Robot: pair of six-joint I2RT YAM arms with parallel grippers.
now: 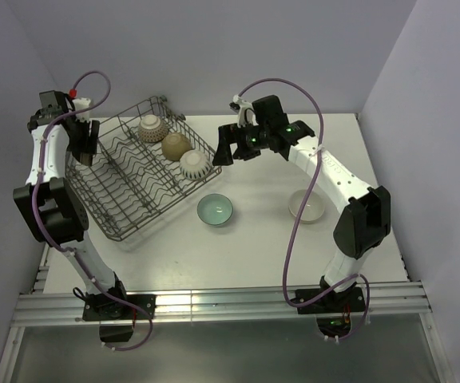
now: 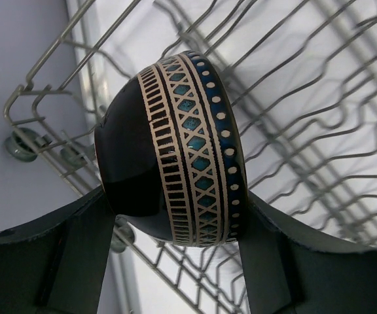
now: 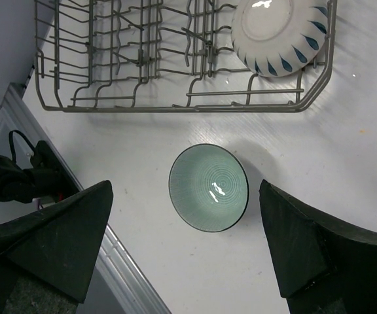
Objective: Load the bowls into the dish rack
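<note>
Gripping a dark bowl point(image 2: 169, 163) by its sides, the left gripper's point(image 2: 179, 212) fingers point(image 2: 77, 258) press on opposite walls of it, so the left hand is closed around this bowl. The bowl is turned on edge, its band of cream and teal pattern running top to bottom in the left wrist view, with the rack point(image 1: 126, 195) wires right behind and below it; whether it touches the wires cannot be told. Seen from the top camera, this gripper hangs over the rack's left side, near the far-left corner. The right gripper point(image 3: 186, 186) has its fingers spread wide and holds nothing. It hangs above a teal bowl point(image 3: 208, 188) that stands upright on the table point(image 1: 390, 144), just beside the rack's right rim and apart from it. The rack sits on the left half of the table, skewed to the table edges. Along its far right side three bowls lean in a row: a cream patterned bowl point(image 1: 152, 126) farthest back, a tan bowl point(image 1: 175, 145) in the middle, and a white bowl with blue drops point(image 3: 280, 31) nearest the right gripper, its base toward the right wrist camera. A plain white bowl point(image 1: 306, 206) stands on the table beside the right arm, well apart from the rack.
</note>
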